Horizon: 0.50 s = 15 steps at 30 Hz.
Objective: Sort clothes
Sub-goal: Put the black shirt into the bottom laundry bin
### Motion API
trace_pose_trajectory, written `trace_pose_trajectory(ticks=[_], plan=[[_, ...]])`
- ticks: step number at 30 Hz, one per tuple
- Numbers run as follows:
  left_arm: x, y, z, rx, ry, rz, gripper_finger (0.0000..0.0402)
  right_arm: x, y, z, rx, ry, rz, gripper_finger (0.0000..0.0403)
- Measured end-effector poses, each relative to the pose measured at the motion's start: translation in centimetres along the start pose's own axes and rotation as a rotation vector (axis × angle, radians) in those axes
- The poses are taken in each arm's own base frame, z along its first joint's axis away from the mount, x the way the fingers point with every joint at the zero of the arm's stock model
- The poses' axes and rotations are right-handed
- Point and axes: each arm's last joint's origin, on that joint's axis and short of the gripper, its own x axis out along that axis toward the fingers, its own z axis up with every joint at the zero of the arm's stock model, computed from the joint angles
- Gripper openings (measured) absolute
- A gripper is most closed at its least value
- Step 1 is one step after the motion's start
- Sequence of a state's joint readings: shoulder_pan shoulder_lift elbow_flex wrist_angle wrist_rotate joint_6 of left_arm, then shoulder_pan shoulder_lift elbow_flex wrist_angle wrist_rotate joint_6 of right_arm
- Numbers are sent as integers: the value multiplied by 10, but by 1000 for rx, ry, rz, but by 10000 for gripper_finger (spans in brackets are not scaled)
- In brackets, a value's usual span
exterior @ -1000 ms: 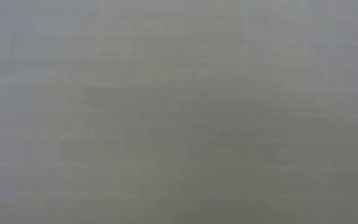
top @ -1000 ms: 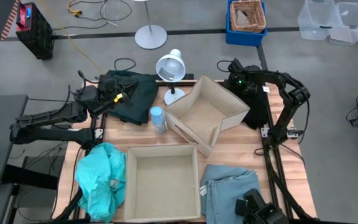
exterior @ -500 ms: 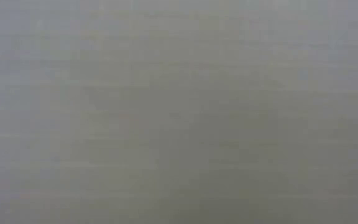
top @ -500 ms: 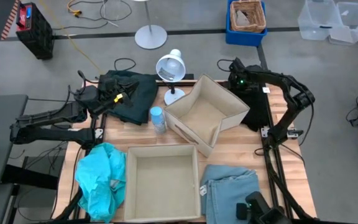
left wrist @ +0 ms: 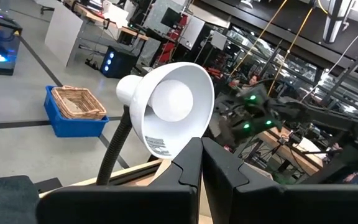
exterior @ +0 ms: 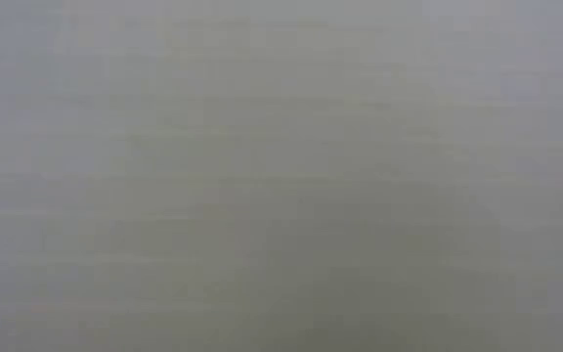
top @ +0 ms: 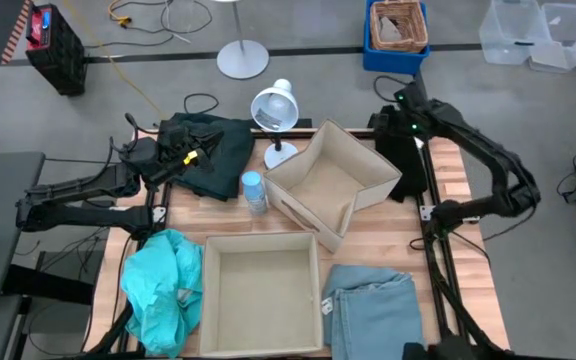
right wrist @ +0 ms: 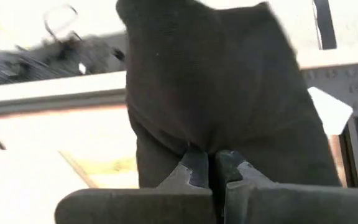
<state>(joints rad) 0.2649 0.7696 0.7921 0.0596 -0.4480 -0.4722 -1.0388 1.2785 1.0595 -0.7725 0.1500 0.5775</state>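
Note:
My right gripper (top: 405,128) is at the table's far right, shut on the black garment (top: 400,172). The garment fills the middle of the right wrist view (right wrist: 216,74). My left gripper (top: 200,153) is shut over the dark green garment (top: 223,150), which lies on the table's far left corner. In the left wrist view the gripper (left wrist: 201,144) points at the white lamp (left wrist: 169,102). The turquoise garment (top: 163,290) lies at the near left. The pale blue garment (top: 368,310) lies at the near right. The low view shows only a blank grey surface. My right gripper pinches a bunched fold of the black garment (right wrist: 209,140) between its two fingers; how many layers I cannot tell. The cloth spreads away from the fingertips, slack, over the table's far right edge (right wrist: 48,93). My left gripper: I cannot tell whether it touches the dark green garment.
An open beige box (top: 261,245) stands at the near middle. A second beige box (top: 353,150) sits tilted at the far middle. A bottle with a blue cap (top: 255,192) and the white lamp (top: 273,108) stand between the dark green garment and the tilted box.
My right arm's elbow has swung out toward the table's right edge. Its gripper has shifted a little toward the right and far edges, now shut on the black garment. My left arm has kept still.

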Motion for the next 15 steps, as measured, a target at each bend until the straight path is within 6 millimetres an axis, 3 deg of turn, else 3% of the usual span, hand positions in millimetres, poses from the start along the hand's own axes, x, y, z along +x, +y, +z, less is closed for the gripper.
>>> trace_pose_trajectory(ticks=[15], plan=[[0, 0, 0, 1, 1, 1, 8, -87, -5, -18, -27, -253, 222, 0]])
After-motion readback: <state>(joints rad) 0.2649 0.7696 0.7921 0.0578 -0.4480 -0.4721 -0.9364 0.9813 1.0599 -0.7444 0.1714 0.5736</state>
